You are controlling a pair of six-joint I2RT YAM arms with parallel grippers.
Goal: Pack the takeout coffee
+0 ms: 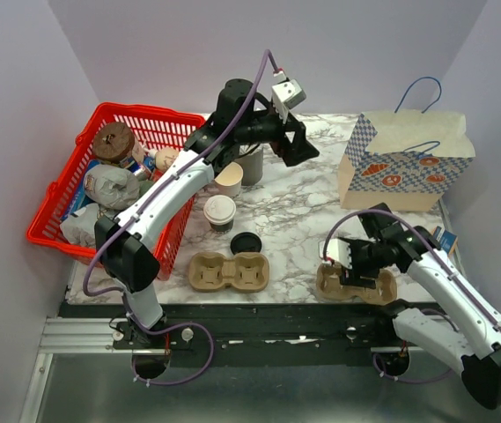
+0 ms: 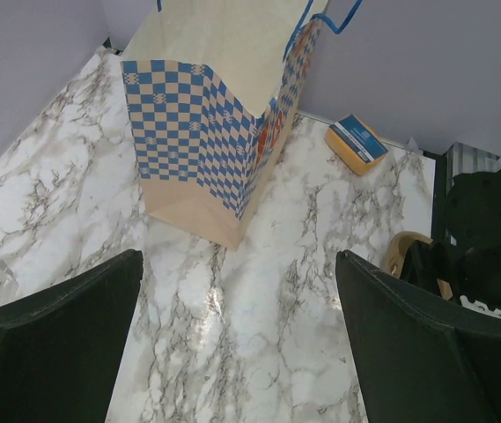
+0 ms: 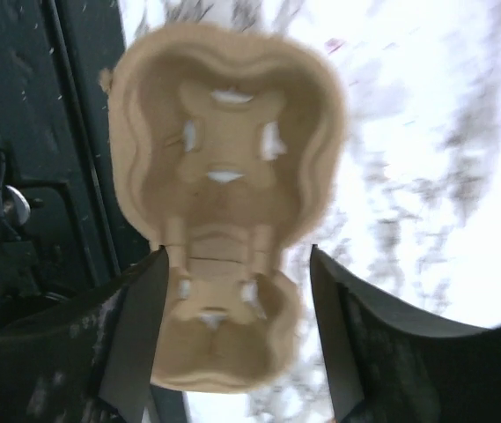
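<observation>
The takeout coffee [image 1: 219, 213], a small dark cup with a white lid, stands upright on the marble table left of centre. My left gripper [image 1: 296, 145] is open and empty, held above the table to the cup's far right, facing the checked paper bag [image 1: 404, 163]. In the left wrist view the gripper [image 2: 241, 352] shows bare marble between its jaws, with the bag [image 2: 206, 132] ahead. My right gripper [image 1: 356, 269] is open and hovers over a cardboard cup carrier [image 1: 356, 286]. In the right wrist view the gripper [image 3: 237, 352] straddles the near end of that carrier [image 3: 224, 176] without closing on it.
A red basket [image 1: 144, 119] of wrapped goods stands at the left. A cream paper cup [image 1: 229, 179] and a grey cup [image 1: 250, 166] stand behind the coffee. A black lid [image 1: 246, 242] and a second carrier [image 1: 229, 270] lie in front. A blue-and-yellow block [image 2: 356, 144] lies beside the bag.
</observation>
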